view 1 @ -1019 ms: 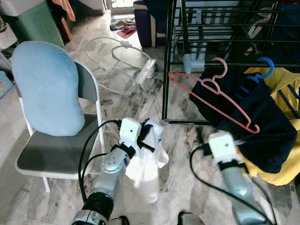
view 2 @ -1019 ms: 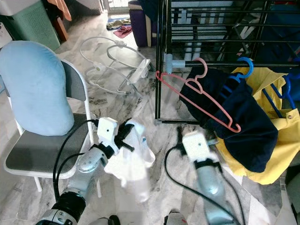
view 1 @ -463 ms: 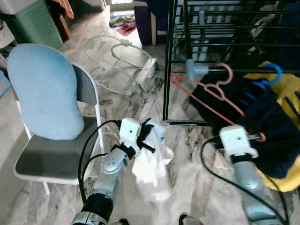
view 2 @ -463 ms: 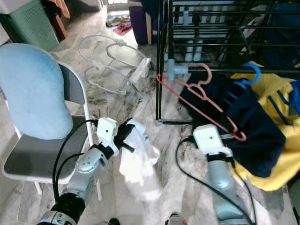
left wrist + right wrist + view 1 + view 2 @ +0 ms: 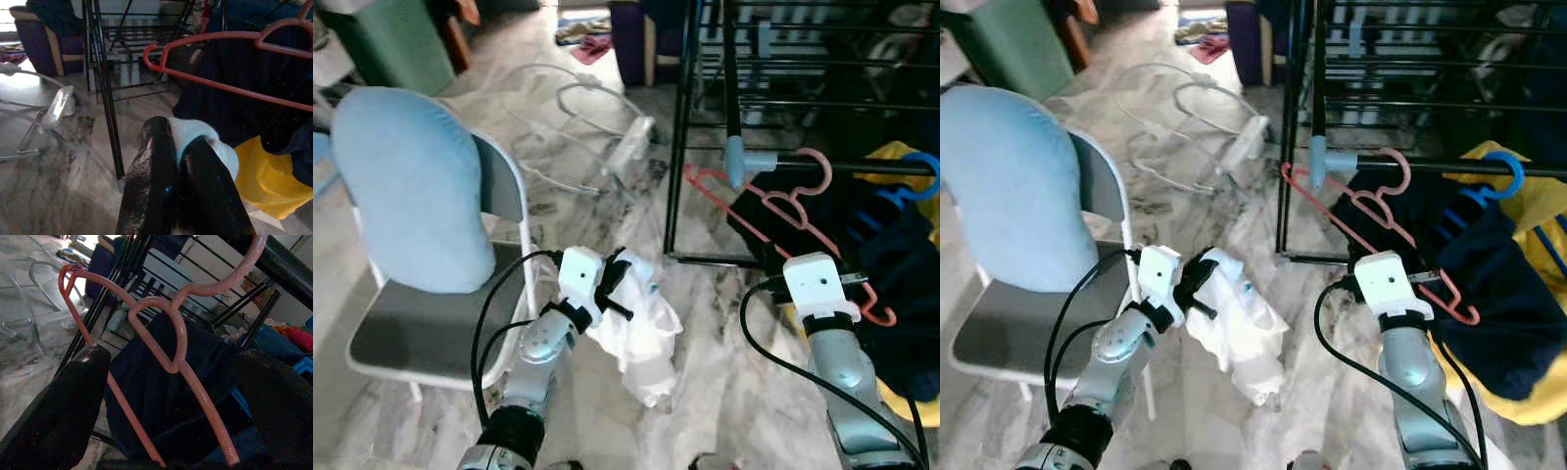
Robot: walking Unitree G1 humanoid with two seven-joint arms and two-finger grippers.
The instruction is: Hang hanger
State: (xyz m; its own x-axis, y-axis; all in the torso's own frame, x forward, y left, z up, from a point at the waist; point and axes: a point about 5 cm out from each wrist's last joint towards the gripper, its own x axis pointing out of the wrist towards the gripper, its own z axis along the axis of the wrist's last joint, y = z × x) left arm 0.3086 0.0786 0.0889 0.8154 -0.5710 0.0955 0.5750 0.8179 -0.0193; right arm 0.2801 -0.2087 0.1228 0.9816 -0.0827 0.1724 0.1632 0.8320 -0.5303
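Pink hanger [image 5: 176,347] between spread right end effector [image 5: 166,396] fingers

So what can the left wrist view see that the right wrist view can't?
Left wrist view: the left gripper shut on a white cloth, plus a yellow garment. Right wrist view: the right gripper open around the pink hanger, and the hanger's hook over a black rail. Both share the hanger, the dark garment behind it, and the black rack.
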